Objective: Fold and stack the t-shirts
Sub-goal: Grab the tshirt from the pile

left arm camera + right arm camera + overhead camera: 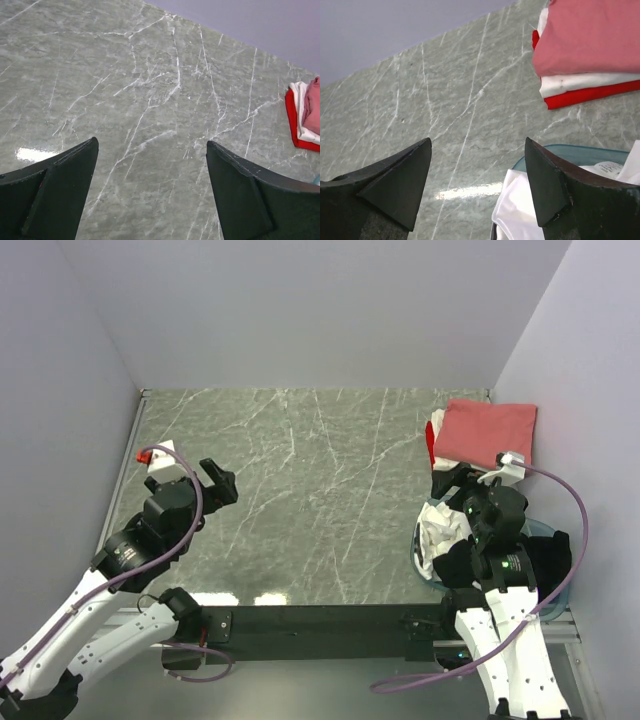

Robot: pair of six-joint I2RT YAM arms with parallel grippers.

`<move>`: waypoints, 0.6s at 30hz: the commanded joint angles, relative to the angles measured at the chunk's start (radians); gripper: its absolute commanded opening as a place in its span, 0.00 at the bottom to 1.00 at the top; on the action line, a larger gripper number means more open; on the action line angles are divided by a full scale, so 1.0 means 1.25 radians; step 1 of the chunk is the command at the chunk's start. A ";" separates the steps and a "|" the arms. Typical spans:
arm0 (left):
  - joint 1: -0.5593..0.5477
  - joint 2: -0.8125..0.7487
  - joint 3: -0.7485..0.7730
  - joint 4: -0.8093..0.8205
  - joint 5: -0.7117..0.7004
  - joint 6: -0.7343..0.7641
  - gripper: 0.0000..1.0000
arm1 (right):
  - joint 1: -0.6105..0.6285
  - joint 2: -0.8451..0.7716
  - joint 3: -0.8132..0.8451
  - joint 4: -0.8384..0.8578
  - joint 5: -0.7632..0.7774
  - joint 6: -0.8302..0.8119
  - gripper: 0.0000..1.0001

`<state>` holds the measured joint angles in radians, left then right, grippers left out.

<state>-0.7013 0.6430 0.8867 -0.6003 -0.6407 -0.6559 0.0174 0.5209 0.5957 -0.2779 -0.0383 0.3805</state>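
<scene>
Presently, judging the step in hand to be the pick-up of the next garment, treat the crumpled white cloth t-shirt (517, 200) as the target, heaped in the translucent teal plastic tub (560, 149) just below and slightly back from the fingertips of the right gripper (477, 145). Note that gripper's state: jaws spread wide, nothing between them, poised above the tub's far rim. Descend straight down, bite one raised fold at the top of the heap rather than plunging deep, and close only with cloth between both fingers. Avoid pinching the tub wall, probably the main risk here. Lift well clear of the rim before swinging out over the bare grey marbled tabletop (445, 100) ahead and to the left of the gripper. Steer clear of the finished stack ahead and to the right: folded salmon-pink t-shirt (590, 35) on top, folded white t-shirt (580, 81) beneath, folded red t-shirt (590, 94) at the bottom. Hold the left gripper (152, 142), likewise spread and empty above bare table, ready to catch a hanging hem and help flatten the shirt.
</scene>
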 commanded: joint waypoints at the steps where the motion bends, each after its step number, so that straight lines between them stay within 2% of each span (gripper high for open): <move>1: 0.001 0.000 0.017 0.000 -0.019 -0.007 0.95 | 0.005 0.012 0.039 -0.028 0.022 -0.001 0.81; 11: 0.001 0.055 0.034 -0.031 -0.034 -0.029 0.97 | 0.006 0.116 0.204 -0.224 -0.010 0.016 0.83; 13: 0.001 0.067 0.038 -0.033 -0.031 -0.030 0.98 | 0.007 0.155 0.241 -0.305 -0.001 0.007 0.89; 15: 0.001 0.070 0.037 -0.028 -0.023 -0.026 0.98 | 0.007 0.222 0.261 -0.372 0.005 -0.004 0.91; 18: 0.001 0.070 0.036 -0.024 -0.019 -0.025 0.98 | 0.028 0.243 0.245 -0.383 0.029 0.016 0.91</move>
<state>-0.7013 0.7403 0.8925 -0.6357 -0.6567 -0.6762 0.0280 0.7883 0.8982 -0.6334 -0.0315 0.3965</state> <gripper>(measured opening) 0.974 0.910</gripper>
